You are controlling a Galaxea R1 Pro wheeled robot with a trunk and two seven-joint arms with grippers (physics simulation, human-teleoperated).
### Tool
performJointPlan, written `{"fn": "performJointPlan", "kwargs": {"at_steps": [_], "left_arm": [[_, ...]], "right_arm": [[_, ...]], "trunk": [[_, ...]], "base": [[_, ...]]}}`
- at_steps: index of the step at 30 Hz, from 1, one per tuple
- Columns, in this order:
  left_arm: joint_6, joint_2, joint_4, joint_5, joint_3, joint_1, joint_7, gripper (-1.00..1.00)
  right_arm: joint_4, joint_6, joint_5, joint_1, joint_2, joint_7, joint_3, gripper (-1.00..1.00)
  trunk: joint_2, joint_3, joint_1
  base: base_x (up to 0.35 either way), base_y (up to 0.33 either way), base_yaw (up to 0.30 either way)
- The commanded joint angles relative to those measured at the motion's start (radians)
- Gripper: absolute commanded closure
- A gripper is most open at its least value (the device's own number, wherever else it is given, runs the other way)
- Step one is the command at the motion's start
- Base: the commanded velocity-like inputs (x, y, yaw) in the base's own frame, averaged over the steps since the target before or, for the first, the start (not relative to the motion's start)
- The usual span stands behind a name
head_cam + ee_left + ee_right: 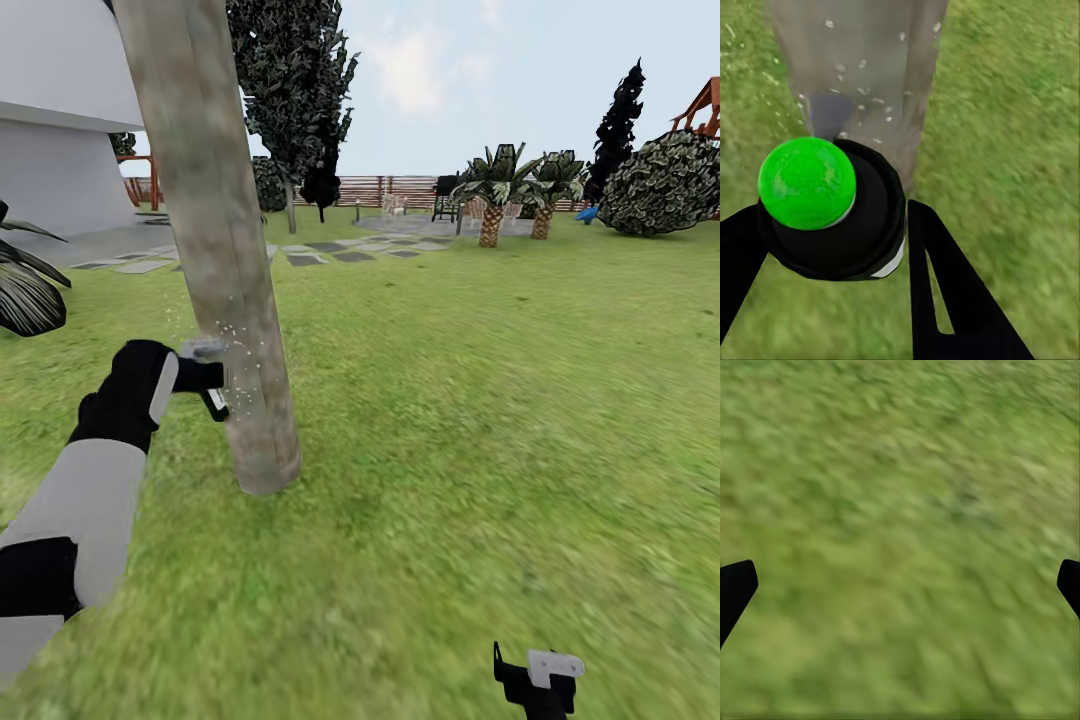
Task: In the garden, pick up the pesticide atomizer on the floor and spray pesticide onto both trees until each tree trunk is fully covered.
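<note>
Beside the tree trunk (pixel 215 250), left pincer (pixel 832 247) clamps atomizer (pixel 825 210).

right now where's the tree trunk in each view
Head view: tree trunk leans left of centre, from top edge to the grass.
Left wrist view: it stands beyond the atomizer held in the left hand.
Right wrist view: not in it.
Shared landmark: the white spray droplets on the bark.
</note>
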Motion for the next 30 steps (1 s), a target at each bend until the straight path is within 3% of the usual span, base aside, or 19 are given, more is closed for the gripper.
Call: {"fn": "performJointPlan", "kwargs": {"at_steps": [1, 3, 5, 9, 11, 15, 19, 21, 26, 30], "left_arm": [[0.002, 0.033, 0.0, 0.009, 0.001, -0.007, 0.0, 1.0], [0.004, 0.046, -0.001, 0.01, 0.001, -0.022, 0.0, 1.0], [0.005, 0.041, -0.012, 0.01, -0.003, -0.026, 0.0, 1.0], [0.022, -0.013, -0.067, 0.008, -0.014, -0.046, 0.001, 1.0], [0.024, -0.021, -0.07, 0.008, -0.016, -0.063, 0.001, 1.0], [0.025, -0.006, -0.069, 0.007, -0.014, -0.068, 0.001, 1.0], [0.025, 0.061, -0.063, 0.009, -0.008, -0.065, 0.001, 1.0], [0.025, 0.068, -0.066, 0.008, -0.015, -0.059, 0.001, 1.0], [0.025, 0.053, -0.069, 0.009, -0.048, -0.05, 0.001, 1.0], [0.023, 0.086, -0.052, 0.008, -0.052, -0.042, 0.0, 1.0]], "right_arm": [[0.0, 0.0, 0.0, 0.0, 0.0, 0.0, 0.0, -1.0], [0.0, 0.0, 0.0, 0.0, 0.0, 0.0, 0.0, -1.0], [0.0, 0.0, 0.0, 0.0, 0.0, 0.0, 0.0, -1.0], [0.0, 0.0, 0.0, 0.0, 0.0, 0.0, 0.0, -1.0], [0.0, 0.0, 0.0, 0.0, 0.0, 0.0, 0.0, -1.0], [0.0, 0.0, 0.0, 0.0, 0.0, 0.0, 0.0, -1.0], [0.0, 0.0, 0.0, 0.0, 0.0, 0.0, 0.0, -1.0], [0.0, 0.0, 0.0, 0.0, 0.0, 0.0, 0.0, -1.0], [0.0, -0.001, 0.0, 0.0, 0.0, 0.0, 0.0, -1.0], [0.0, 0.0, 0.0, 0.0, 0.0, 0.0, 0.0, -1.0]], "trunk": [[0.0, 0.0, 0.0], [0.0, 0.0, 0.0], [0.0, 0.0, 0.0], [0.0, 0.0, 0.0], [0.0, 0.0, 0.0], [0.0, 0.0, 0.0], [0.0, 0.0, 0.0], [0.0, 0.0, 0.0], [0.0, 0.0, 0.0], [0.0, 0.0, 0.0]], "base": [[0.0, 0.0, 0.0], [0.0, 0.0, 0.0], [0.0, 0.0, 0.0], [0.0, 0.0, 0.0], [0.0, 0.0, 0.0], [0.0, 0.0, 0.0], [0.0, 0.0, 0.0], [0.0, 0.0, 0.0], [0.0, 0.0, 0.0], [0.0, 0.0, 0.0]]}}
